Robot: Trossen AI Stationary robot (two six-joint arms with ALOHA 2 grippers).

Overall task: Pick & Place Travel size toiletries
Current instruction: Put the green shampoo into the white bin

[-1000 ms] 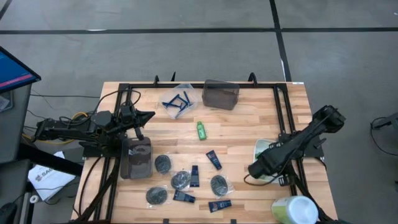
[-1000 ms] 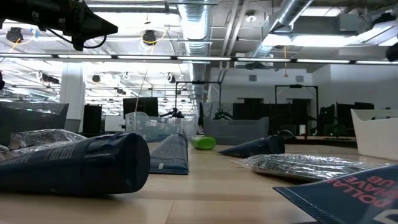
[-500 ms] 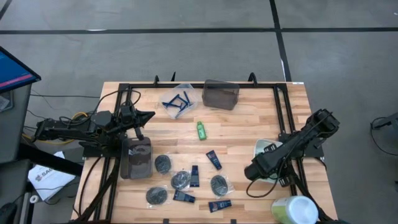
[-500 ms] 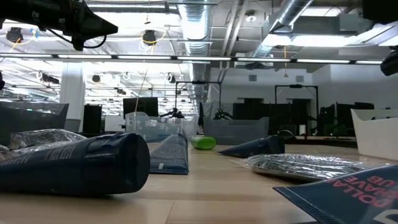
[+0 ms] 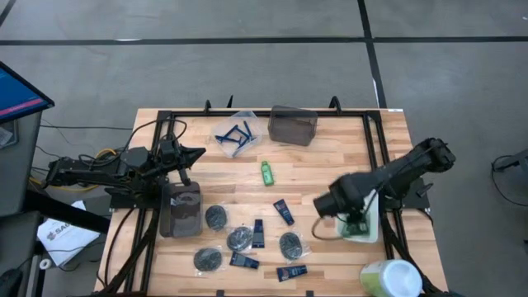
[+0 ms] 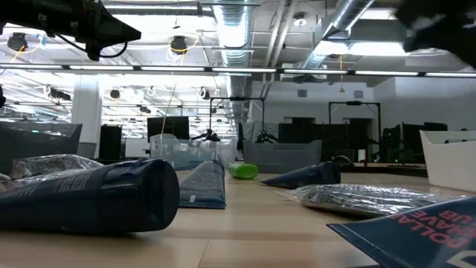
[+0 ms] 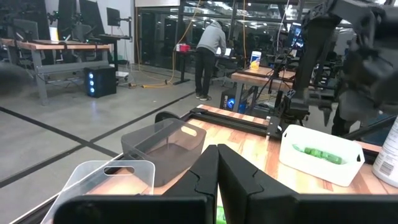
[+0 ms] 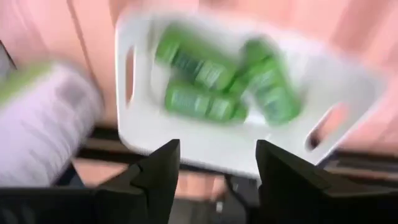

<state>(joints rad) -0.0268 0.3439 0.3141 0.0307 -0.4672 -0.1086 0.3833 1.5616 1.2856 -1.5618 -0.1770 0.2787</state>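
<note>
Three bright green mini bottles lie in the white tray at the table's right edge. My right gripper hangs open above that tray, nothing between its fingers. Another green bottle lies mid-table. Navy tubes and wrapped dark discs lie toward the near edge. Blue razors rest in a clear bin at the far side. My left gripper is shut and level, high over the table's left side.
A grey bin stands at the far edge beside the clear bin, and a dark bin sits below my left arm. A large pale-green-topped tub stands at the near right corner. A person stands far off in the room.
My right gripper has risen a little over the white tray and moved slightly toward the table's left, still partly covering the tray in the high view. The tray and the items on the table have stayed where they were.
</note>
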